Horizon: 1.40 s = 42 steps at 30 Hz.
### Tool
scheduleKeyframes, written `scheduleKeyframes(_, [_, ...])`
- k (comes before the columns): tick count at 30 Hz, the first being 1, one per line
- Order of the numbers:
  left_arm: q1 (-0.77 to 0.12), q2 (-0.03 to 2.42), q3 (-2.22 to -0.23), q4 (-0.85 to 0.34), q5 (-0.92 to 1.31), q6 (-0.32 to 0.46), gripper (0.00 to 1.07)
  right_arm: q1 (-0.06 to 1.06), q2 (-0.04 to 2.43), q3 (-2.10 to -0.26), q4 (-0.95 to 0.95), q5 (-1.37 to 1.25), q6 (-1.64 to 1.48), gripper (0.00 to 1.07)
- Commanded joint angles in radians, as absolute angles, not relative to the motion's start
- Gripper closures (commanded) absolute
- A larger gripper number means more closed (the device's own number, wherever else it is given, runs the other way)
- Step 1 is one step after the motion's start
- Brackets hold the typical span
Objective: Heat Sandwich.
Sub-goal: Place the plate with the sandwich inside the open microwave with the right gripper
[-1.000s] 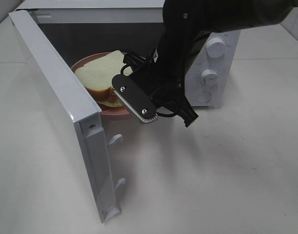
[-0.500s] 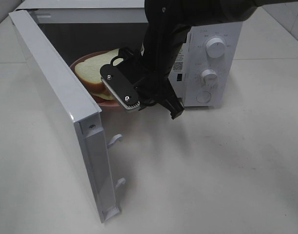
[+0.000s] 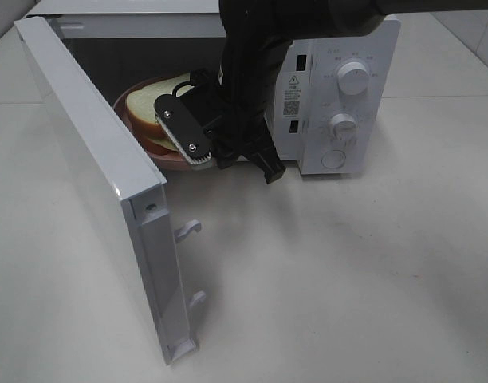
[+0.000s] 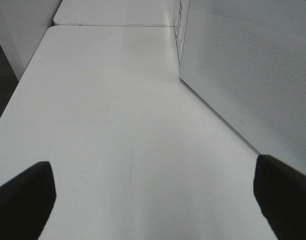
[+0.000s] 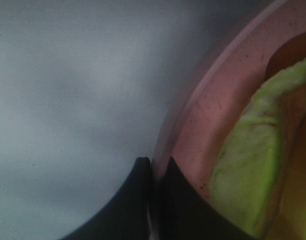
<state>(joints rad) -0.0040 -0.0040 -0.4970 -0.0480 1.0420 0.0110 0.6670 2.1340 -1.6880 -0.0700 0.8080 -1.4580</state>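
Observation:
The sandwich point(image 3: 145, 112), white bread with a yellow-green filling, lies on a round pink plate point(image 3: 169, 162) at the mouth of the open microwave point(image 3: 340, 88). My right gripper point(image 3: 202, 161) is shut on the plate's near rim; the arm hides much of the plate. In the right wrist view the gripper's point(image 5: 155, 166) two dark tips pinch the pink rim point(image 5: 193, 115), with the sandwich point(image 5: 248, 170) close beside them. My left gripper point(image 4: 153, 200) is open over bare table, its fingers point(image 4: 23, 200) wide apart and holding nothing.
The microwave door point(image 3: 92, 152) swings wide open toward the front left, its latch hooks point(image 3: 188, 231) sticking out. Knobs point(image 3: 354, 77) sit on the right panel. A white perforated panel point(image 4: 243, 65) stands beside the left gripper. The white table point(image 3: 348, 271) spreads around.
My right gripper has carried the plate and sandwich further back and left, deeper into the microwave opening. The left gripper has stayed open.

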Motion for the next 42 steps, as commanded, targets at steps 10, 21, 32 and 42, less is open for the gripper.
scheduleKeyframes(10, [-0.003, -0.033, -0.495, -0.055, 1.035, 0.013, 0.05, 0.662, 2.239, -1.854, -0.088, 0.807, -1.365, 1.05])
scheduleKeyframes(21, [-0.003, -0.033, -0.495, -0.055, 1.035, 0.013, 0.05, 0.639, 2.305, -1.952, -0.097, 0.801, -1.335, 1.06])
scheduleKeyframes(32, [-0.003, -0.033, -0.495, -0.055, 1.035, 0.013, 0.05, 0.628, 2.368, -2.05, -0.111, 0.797, -1.335, 1.06])
scheduleKeyframes(42, [-0.003, -0.033, -0.495, -0.055, 1.035, 0.013, 0.05, 0.616, 2.418, -2.107, -0.121, 0.781, -1.296, 1.05])
